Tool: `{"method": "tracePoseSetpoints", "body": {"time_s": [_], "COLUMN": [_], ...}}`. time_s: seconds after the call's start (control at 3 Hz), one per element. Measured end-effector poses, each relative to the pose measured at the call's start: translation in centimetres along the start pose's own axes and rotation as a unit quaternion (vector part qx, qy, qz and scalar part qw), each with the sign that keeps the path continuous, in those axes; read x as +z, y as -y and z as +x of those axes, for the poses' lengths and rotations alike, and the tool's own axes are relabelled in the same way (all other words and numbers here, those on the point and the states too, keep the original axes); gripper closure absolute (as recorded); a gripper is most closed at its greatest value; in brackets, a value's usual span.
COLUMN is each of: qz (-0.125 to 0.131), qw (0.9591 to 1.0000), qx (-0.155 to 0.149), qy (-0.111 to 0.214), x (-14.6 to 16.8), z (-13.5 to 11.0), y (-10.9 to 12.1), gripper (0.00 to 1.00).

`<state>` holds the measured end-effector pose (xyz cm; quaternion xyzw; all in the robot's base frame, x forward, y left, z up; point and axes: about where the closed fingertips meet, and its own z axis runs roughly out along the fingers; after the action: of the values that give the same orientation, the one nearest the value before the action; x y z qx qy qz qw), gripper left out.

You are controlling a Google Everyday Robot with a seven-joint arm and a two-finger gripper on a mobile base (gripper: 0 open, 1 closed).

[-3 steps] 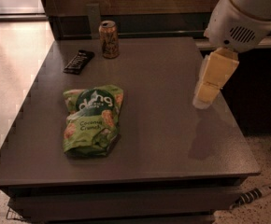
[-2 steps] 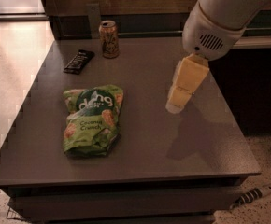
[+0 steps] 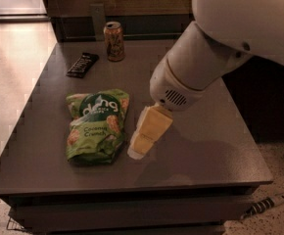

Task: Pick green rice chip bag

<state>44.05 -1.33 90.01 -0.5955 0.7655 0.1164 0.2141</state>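
Note:
The green rice chip bag (image 3: pixel 97 125) lies flat on the dark grey table (image 3: pixel 201 146), left of centre, crinkled, with a dark green circle and white lettering facing up. My gripper (image 3: pixel 143 142) hangs from the white arm, pointing down and left, just to the right of the bag's lower right edge and close above the tabletop. It holds nothing that I can see.
An orange drink can (image 3: pixel 114 41) stands at the back of the table. A small black bar wrapper (image 3: pixel 82 64) lies at the back left. The table's front edge runs just below the bag. A cable end (image 3: pixel 267 205) lies on the floor at the lower right.
The arm has swung left and toward the front, bringing the gripper from the right side of the table down next to the bag. The bag, can and wrapper have not moved.

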Motion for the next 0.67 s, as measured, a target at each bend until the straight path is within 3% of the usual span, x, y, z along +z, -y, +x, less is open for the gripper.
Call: {"method": "tracePoseSetpoints", "body": {"time_s": [0.33, 0.67], "qz": [-0.004, 0.021], "qw": [0.9983, 0.996], "qx": [-0.03, -0.04], "qy": [0.05, 0.077], "x": [4.3, 5.0], "z": [-1.9, -3.5], "y": [-1.6, -0.9], "gripper": [0.0, 0.0]}}
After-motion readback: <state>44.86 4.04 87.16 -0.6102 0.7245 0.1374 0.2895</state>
